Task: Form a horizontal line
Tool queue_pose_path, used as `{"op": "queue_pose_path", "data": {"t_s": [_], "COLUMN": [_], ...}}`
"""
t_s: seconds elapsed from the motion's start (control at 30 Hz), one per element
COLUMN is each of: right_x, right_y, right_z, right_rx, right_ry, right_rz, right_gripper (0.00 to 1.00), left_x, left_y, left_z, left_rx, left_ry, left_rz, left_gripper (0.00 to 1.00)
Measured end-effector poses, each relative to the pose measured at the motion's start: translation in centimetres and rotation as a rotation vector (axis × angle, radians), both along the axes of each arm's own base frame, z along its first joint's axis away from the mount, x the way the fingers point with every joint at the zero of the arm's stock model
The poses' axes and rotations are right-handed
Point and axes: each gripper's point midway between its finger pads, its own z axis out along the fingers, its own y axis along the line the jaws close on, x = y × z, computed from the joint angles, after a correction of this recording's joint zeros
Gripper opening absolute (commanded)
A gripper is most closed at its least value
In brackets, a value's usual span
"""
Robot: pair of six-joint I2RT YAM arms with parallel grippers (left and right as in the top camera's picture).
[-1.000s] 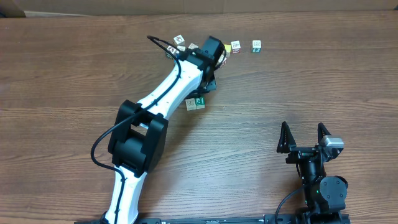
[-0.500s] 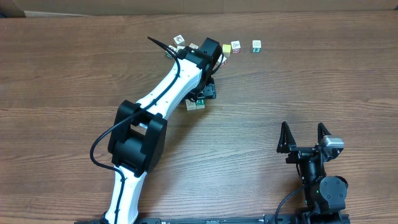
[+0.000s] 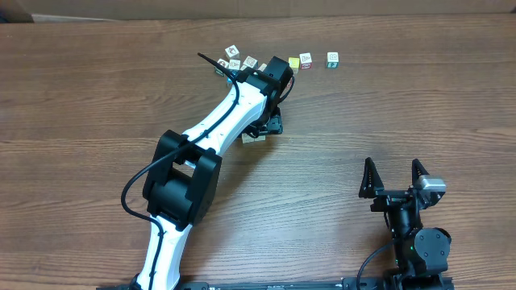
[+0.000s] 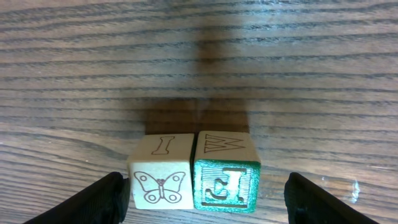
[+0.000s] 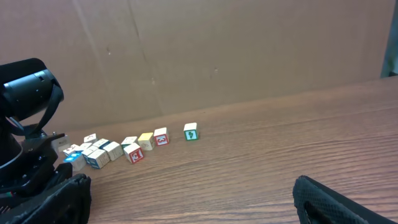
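Over 2 cubes, left gripper points down, spread.

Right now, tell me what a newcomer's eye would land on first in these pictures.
The white-and-black left arm stretching diagonally across the wooden table dominates the overhead view, its left gripper open toward the far side. In the left wrist view, a cream butterfly cube and a green cube sit touching, side by side, between its fingers. A loose cluster of tiny cubes lies beyond, and the right gripper rests open at the near right.
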Motion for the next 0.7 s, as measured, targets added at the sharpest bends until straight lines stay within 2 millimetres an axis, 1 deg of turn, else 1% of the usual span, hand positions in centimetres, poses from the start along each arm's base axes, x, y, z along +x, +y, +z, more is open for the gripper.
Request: {"op": "queue_pose_path", "data": {"t_s": [0.37,0.53,0.7], "right_x": [0.0,0.0,0.0], "right_y": [0.0,0.0,0.0], "right_z": [0.0,0.0,0.0], "right_rx": [0.000,0.000,0.000], "right_ry": [0.000,0.000,0.000], "right_rz": [0.000,0.000,0.000], "right_gripper": [1.00,1.00,1.00], "left_x": [-0.1,-0.4,-0.4], "left_y": [0.3,0.8,0.9], "left_z": [-0.1,-0.8,-1.7], "left_rx": [0.012,0.034,0.034], "left_ry": [0.003,0.006,-0.005], "left_rz": [0.001,0.010,0.021], "left_gripper": [0.78,0.79,0.76]}}
